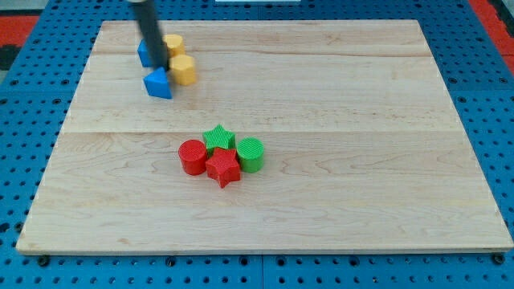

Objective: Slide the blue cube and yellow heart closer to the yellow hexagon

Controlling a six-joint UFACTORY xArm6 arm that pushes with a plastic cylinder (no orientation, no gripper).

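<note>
My dark rod comes down from the view's top left, and my tip [161, 69] rests in the middle of a tight group of blocks. A blue cube [145, 53] sits just left of the rod, partly hidden by it. A blue triangular block [159, 84] lies right below the tip. A yellow block [174, 43], likely the heart, is just right of the rod. A yellow hexagon-like block [184, 71] sits right of the tip, touching the lower blue block. The yellow shapes are hard to make out.
A second cluster sits near the middle of the wooden board [361, 120]: a green star [218, 138], a red cylinder [193, 156], a red star [224, 168] and a green cylinder [250, 154], all touching. A blue pegboard surrounds the board.
</note>
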